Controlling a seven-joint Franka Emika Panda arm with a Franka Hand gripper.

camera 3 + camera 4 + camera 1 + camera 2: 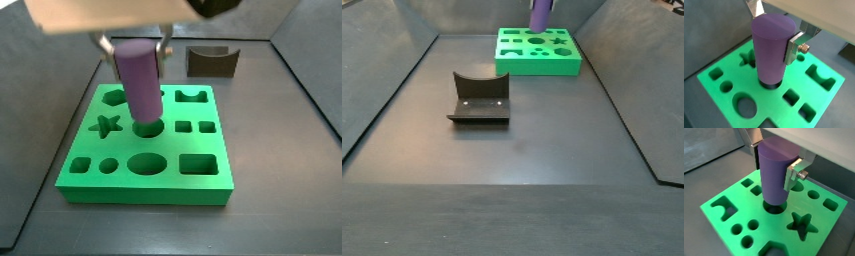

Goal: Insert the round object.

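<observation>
The round object (771, 47), a matte purple cylinder peg, stands nearly upright over the green block (724, 75). Its lower end hangs just above a round hole near the block's middle, not yet in it. My gripper (774, 35) is shut on the peg's upper part, with a silver finger (793, 47) pressed on each side. In both wrist views the peg (774, 170) is held the same way by the gripper (773, 160). In both side views the peg (138, 85) (540, 14) hangs from the gripper above the block.
The block has several other shaped holes: a star (802, 224), an oval (745, 106), squares and small circles. The dark fixture (211, 62) with a notched top stands behind the block and shows mid-floor in a side view (480, 98). Grey walls enclose the floor.
</observation>
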